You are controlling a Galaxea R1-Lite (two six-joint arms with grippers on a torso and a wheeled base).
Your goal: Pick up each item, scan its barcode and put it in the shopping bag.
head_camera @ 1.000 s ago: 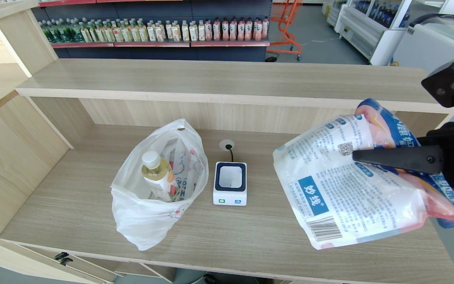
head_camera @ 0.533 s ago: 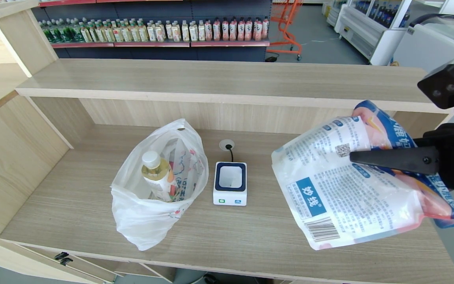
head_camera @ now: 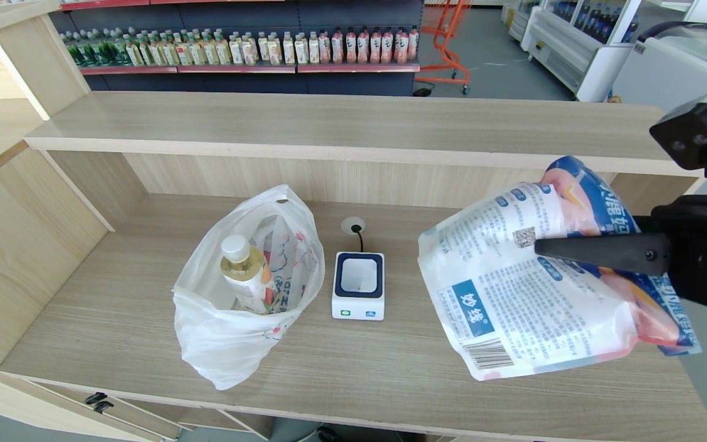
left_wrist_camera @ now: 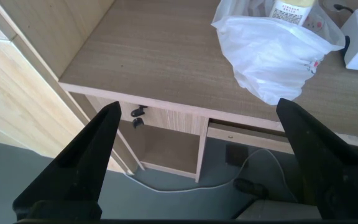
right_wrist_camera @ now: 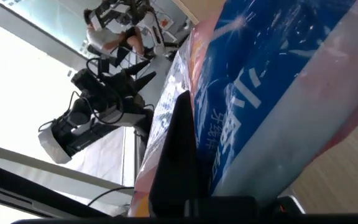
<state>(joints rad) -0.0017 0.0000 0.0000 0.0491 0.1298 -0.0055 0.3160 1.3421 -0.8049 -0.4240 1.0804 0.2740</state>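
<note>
Drifted left, the pouch (head_camera: 531,288) sits clamped in right hand (head_camera: 540,247).

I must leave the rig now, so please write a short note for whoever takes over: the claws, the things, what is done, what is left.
Left claw: open, empty, off the counter's front edge.
Right claw: shut on the dental floss pouch, in the air to the right of the scanner; the barcode faces up, not toward the scanner.
Done: bottle is in the shopping bag.
Left: probably scan the pouch, then bag it.
</note>
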